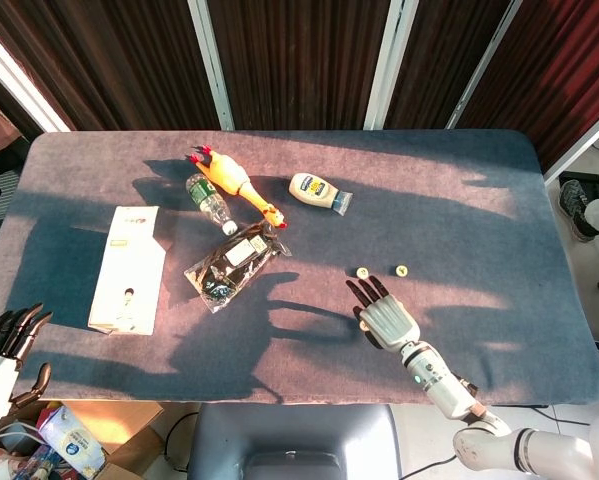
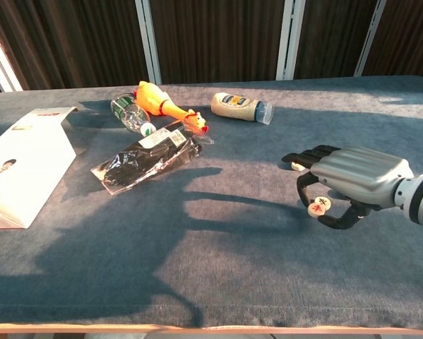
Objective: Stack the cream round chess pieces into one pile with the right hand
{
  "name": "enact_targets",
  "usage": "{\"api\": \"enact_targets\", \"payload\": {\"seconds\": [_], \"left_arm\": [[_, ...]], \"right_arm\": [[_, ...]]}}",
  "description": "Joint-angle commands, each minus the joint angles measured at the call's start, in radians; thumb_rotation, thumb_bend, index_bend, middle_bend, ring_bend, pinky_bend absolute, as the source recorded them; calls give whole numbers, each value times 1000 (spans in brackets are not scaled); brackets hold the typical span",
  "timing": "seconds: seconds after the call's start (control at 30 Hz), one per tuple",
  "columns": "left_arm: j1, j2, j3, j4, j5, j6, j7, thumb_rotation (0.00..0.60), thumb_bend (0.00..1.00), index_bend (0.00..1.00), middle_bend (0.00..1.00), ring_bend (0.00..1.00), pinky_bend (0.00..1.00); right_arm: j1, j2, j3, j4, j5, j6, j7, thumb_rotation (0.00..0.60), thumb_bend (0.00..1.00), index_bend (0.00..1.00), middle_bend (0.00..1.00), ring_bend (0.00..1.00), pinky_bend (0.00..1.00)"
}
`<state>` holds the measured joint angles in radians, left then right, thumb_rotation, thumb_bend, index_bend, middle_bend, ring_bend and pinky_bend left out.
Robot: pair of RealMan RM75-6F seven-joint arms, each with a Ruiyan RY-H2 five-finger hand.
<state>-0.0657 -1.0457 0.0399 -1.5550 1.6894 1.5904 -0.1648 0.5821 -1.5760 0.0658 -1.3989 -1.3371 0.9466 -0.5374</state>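
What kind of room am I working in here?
Probably a lab or test room, not a home: a cloth-covered table of unrelated props like the rubber chicken and mayonnaise bottle, dark folding partition panels behind, and a cardboard box of supplies on the floor.

A cream chess piece [image 2: 319, 205] is seen beneath the right hand [image 2: 352, 180]; another [image 2: 296, 166] is seen by its fingers [image 2: 304, 156]

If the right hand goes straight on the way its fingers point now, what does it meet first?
Probably the nearer cream chess piece, lying just ahead of the right hand fingertips. The second piece lies off to the side. Height above the table is unclear.
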Motion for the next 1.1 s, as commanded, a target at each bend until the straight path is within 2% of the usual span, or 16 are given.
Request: {"api": "enact_targets", "payload": {"seconds": [0.03,0.8,1.1], "left_arm": [[0,0,0,0,0,-1,1,600,538,0,0,0,34],[-1,-1,1,-5,-1,-5,10,600,539,0,0,0,34],[-1,-1,-1,-7,-3,-4,13,600,539,0,0,0,34]], "right_arm": [[0,5,1,-8,-3,11,8,600,500,625,8,0,0],[14,0,10,29,57,16,3,600,501,612,8,0,0],[15,1,5,25,79,15,-14,600,501,507,9,0,0]]}}
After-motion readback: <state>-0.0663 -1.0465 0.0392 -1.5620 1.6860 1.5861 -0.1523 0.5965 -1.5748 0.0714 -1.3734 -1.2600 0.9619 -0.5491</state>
